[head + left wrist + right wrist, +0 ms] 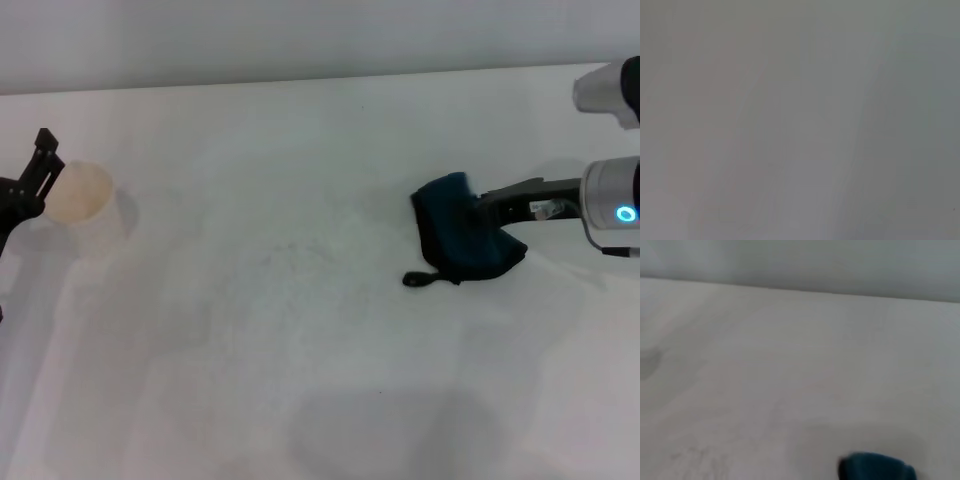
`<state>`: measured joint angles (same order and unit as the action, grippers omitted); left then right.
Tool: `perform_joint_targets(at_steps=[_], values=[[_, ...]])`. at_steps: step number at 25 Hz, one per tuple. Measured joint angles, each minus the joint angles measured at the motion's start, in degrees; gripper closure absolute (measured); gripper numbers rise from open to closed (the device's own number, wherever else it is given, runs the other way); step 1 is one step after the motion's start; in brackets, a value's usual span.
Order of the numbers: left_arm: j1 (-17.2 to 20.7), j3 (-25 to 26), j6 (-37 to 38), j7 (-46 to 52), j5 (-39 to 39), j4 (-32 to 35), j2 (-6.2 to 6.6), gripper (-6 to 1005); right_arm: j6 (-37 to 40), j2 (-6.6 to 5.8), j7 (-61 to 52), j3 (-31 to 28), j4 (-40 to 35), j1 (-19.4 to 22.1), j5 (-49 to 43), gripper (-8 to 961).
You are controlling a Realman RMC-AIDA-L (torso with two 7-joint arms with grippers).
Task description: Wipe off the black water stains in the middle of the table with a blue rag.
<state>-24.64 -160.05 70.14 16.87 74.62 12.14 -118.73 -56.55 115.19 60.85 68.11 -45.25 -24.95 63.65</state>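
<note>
The blue rag (463, 240) lies bunched on the white table (300, 380), right of the middle, with its black loop tab toward the front. My right gripper (480, 212) reaches in from the right and is opening at the rag's top fold. A corner of the rag shows in the right wrist view (875, 469). No black water stains show; only faint grey streaks (290, 262) mark the middle of the table. My left gripper (40, 170) is parked at the far left edge.
A white paper cup (80, 195) stands at the far left, right beside the left gripper. The table's back edge (300, 82) meets a grey wall. The left wrist view shows only a plain grey surface.
</note>
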Motion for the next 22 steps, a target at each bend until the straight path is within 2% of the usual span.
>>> perform_joint_targets(at_steps=[2, 8, 16, 18, 22], values=[[-0.2, 0.0, 0.0, 0.0, 0.0, -0.1, 0.0, 116, -0.1, 0.16, 2.5, 0.2, 0.0, 0.1, 1.6, 801], [-0.3, 0.0, 0.9, 0.9, 0.0, -0.4, -0.02, 115, -0.2, -0.15, 11.0, -1.7, 0.0, 1.5, 11.2, 564], [0.0, 1.3, 2.1, 1.0, 0.0, -0.5, -0.04, 115, -3.5, -0.1, 24.0, -12.2, 0.8, 3.2, 27.9, 378], [0.0, 1.8, 2.2, 1.0, 0.0, -0.5, -0.03, 115, -4.4, -0.08, 28.7, -14.9, 2.5, 3.8, 34.8, 332], [0.0, 2.3, 2.3, 1.0, 0.0, -0.6, -0.02, 116, -6.2, -0.14, 38.2, -22.2, 8.5, 4.1, 44.3, 179]])
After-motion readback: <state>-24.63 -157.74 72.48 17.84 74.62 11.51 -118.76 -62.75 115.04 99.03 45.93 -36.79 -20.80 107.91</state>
